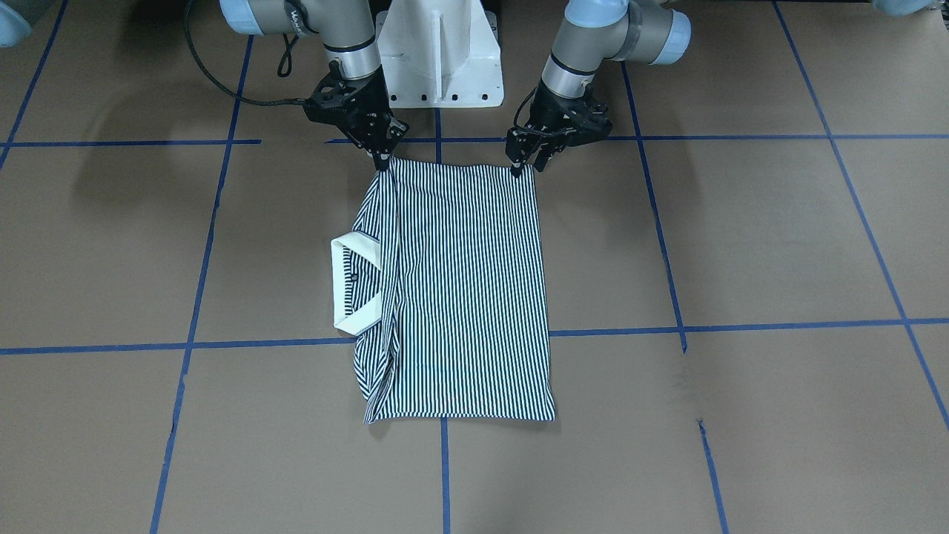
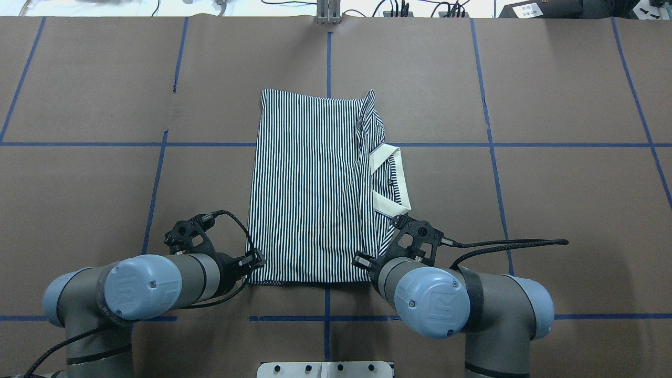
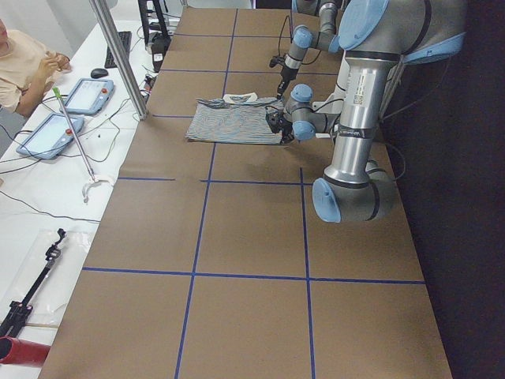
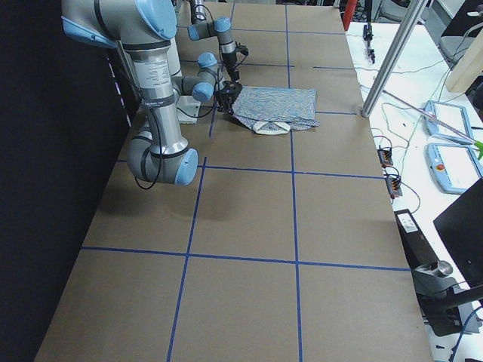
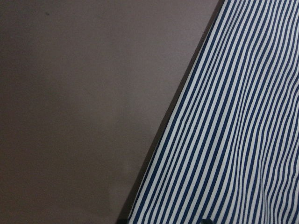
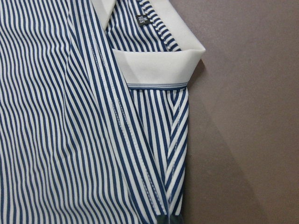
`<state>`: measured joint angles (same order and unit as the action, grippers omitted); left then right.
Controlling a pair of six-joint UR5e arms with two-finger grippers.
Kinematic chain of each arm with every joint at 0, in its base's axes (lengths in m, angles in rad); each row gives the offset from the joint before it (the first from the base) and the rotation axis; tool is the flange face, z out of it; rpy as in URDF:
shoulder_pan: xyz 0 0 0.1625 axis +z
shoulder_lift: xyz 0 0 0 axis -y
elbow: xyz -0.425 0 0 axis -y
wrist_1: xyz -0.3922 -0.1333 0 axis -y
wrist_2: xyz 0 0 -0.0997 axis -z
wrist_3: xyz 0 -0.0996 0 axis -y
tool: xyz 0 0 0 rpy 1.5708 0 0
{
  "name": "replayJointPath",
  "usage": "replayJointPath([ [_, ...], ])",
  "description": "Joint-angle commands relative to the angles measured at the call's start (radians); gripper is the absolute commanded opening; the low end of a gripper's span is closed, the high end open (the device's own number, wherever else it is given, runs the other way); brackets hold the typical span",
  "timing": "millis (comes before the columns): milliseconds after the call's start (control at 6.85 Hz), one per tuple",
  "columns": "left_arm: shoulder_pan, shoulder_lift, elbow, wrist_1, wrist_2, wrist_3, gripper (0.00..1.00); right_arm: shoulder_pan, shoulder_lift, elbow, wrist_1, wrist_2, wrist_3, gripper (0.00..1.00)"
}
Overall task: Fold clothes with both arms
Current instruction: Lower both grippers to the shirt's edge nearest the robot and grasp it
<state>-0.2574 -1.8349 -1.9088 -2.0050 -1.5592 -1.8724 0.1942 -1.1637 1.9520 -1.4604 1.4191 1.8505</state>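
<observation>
R gripper [image 1: 382, 165] pinches shirt [image 1: 460, 297] (L gripper [image 1: 528, 167] spread).

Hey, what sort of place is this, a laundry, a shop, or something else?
Most likely a robotics lab. A robot's left arm and right arm reach a striped polo shirt on a table gridded with blue tape, and a person is beside control tablets on a side bench.

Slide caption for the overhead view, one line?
Black left end effector and right end effector at near corners of folded navy-and-white striped polo shirt, cream collar rightward.
</observation>
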Motion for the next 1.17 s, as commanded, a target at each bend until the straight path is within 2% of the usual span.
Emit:
replayJointPath([
  [0,0.004,0.002,0.008,0.0,0.001,0.001,0.6,0.001,-0.001,0.001,0.0,0.0,-0.001,0.0],
  [876,0.024,0.014,0.007,0.0,0.001,0.001,0.57,0.001,0.001,-0.001,0.0,0.0,-0.001,0.0],
  [1022,0.026,0.016,0.007,0.002,0.001,0.001,0.45,0.001,-0.001,-0.001,0.0,0.0,-0.001,0.0],
])
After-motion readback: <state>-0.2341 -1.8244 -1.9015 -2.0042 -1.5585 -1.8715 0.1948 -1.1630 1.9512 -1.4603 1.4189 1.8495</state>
